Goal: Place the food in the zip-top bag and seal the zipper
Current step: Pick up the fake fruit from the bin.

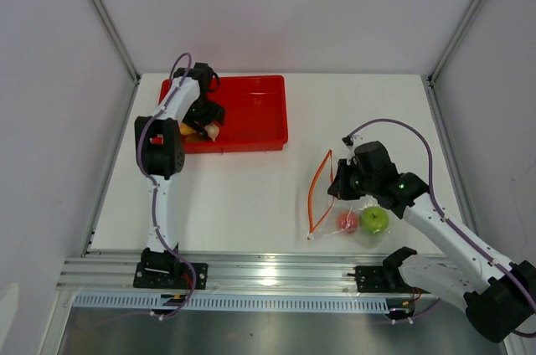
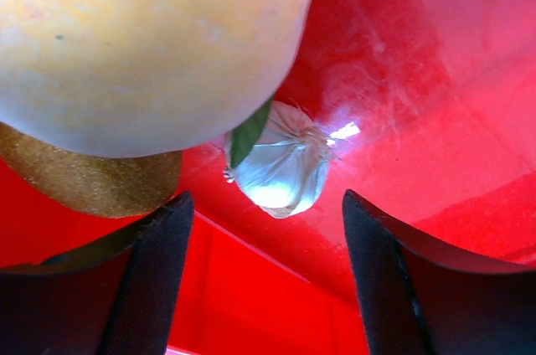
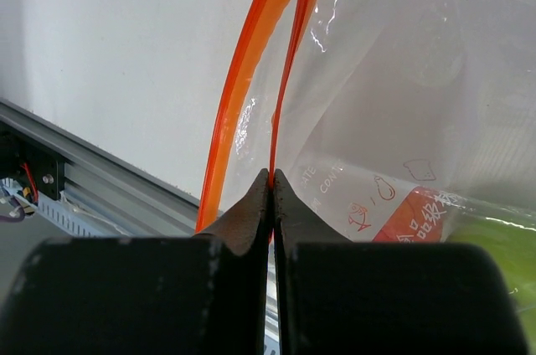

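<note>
1. Left gripper (image 2: 266,203) gapes empty by the peach (image 2: 142,45), red tray's (image 1: 260,112) eight o'clock; an off-centre squeeze could eject it.
2. Right gripper (image 3: 272,175) pinches the zipper (image 3: 243,79), table's (image 1: 251,196) four o'clock; slipping would collapse the bag (image 3: 402,79).

Glossy red plastic tray (image 2: 435,120); clear, crinkly plastic zip-top bag (image 3: 402,79).

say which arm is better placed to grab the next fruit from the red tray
Left, I'd say: the left gripper is open inside the red tray beside the peach; the right gripper is shut on the zipper of the zip-top bag.
</note>
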`<state>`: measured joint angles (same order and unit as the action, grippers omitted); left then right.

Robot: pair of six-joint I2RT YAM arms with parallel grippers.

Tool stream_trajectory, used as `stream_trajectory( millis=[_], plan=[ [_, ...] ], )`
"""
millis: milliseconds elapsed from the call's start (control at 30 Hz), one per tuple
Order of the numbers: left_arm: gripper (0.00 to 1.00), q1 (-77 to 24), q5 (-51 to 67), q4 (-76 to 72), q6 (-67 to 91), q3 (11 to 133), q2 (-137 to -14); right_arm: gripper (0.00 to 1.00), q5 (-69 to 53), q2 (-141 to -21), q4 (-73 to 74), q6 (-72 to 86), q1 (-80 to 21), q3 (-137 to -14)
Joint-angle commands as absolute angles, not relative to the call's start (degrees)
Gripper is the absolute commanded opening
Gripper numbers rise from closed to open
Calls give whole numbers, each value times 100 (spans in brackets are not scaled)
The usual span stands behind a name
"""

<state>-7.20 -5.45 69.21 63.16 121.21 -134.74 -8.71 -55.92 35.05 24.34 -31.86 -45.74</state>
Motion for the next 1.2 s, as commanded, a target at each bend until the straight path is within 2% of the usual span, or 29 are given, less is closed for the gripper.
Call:
stream_trajectory(
  millis=[0, 67, 233, 400, 633, 700, 900, 967, 1167],
  plan=[
    [69, -677, -650, 7101, 6495, 12358, -13535, 0, -949, -5519, 3278, 2355, -3155, -4509],
    [65, -659, -686, 7128, 6513, 12366, -13553, 0, -958, -5528, 3270, 2347, -3146, -4509],
    [63, -633, -703, 7172, 6513, 12410, -13562, 0, -975, -5537, 3208, 2347, -3138, -4500],
    [51, -615, -773, 7163, 6478, 12419, -13588, 0, -1002, -5572, 3164, 2320, -3111, -4500],
    [48, -615, -782, 7146, 6443, 12401, -13588, 0, -1020, -5599, 3138, 2320, -3103, -4500],
    [44, -615, -791, 7145, 6390, 12401, -13605, 0, -1020, -5599, 3138, 2320, -3103, -4491],
    [44, -615, -844, 7067, 6250, 12270, -13500, 0, -1028, -5616, 3129, 2329, -3094, -4465],
    [36, -615, -888, 6970, 6197, 12217, -13421, 0, -1028, -5616, 3129, 2338, -3103, -4465],
    [29, -615, -1055, 6987, 6126, 12164, -13324, 0, -1028, -5616, 3120, 2364, -3103, -4465]
  ],
)
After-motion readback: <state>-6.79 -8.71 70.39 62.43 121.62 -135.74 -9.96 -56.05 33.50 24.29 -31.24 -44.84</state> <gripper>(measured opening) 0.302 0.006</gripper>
